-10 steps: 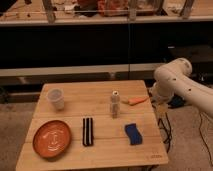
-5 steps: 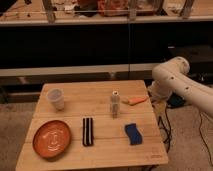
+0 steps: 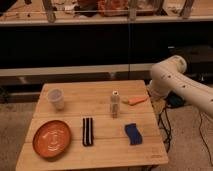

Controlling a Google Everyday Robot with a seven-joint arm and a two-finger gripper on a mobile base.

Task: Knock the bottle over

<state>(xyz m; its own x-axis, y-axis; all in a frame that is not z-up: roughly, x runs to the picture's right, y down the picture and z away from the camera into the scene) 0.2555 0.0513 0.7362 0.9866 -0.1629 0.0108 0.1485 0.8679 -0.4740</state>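
The bottle [image 3: 115, 104] stands upright near the middle of the counter [image 3: 95, 90]. It is slim, tall for its base and probably light and stiff, so it should tip easily. No grasp is needed, and a sideways push high up, near the cap, looks best. The gripper [image 3: 153, 94] seems to sit at the low end of the white arm [image 3: 172, 72], by the counter's right edge. Whether its jaws are open or closed cannot be told. From the jaws, the bottle lies inward over the counter, near but apart, beyond an orange object [image 3: 135, 100].

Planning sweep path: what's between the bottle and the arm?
Camera view: an orange object lies between bottle and arm, on the table. The gripper is in frame.
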